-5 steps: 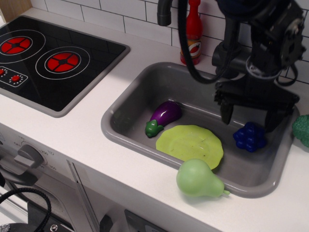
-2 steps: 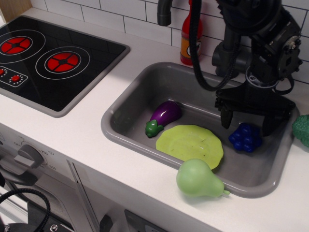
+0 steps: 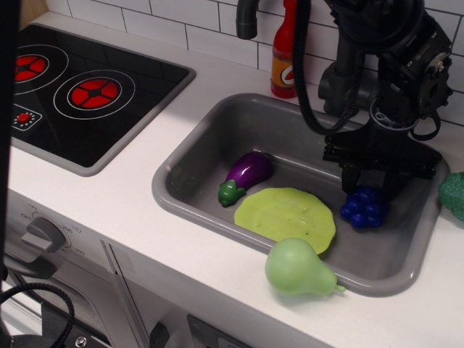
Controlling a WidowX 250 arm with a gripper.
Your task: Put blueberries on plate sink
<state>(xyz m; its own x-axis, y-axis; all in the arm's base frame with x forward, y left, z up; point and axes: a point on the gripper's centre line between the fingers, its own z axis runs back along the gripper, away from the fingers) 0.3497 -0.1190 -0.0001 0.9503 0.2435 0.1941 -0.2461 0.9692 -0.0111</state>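
Blueberries [image 3: 365,207] on the sink [image 3: 190,194] floor, right part of the basin, directly beneath the hand [image 3: 371,183]. Fingers down on either side of the cluster, 1 at its left shoulder, 1 at its right, narrowly apart; whether already pressing on the berries, cannot tell. No clear long axis to the cluster: a rounded bumpy clump, so the approach from above suits any turn. Only 1 arm here, and straight over the berries.

Plate [image 3: 288,216] flat on the sink floor just to the left of the blueberries, edges close but seemingly not touching; bare, nothing on it. Judged next: close, lift, carry a short way left, set down on the plate.

Also in the sink: eggplant [image 3: 246,176], far-left of the plate, green cap touching or just beside its rim. Pear [image 3: 297,268] outside, on the near rim of the sink.
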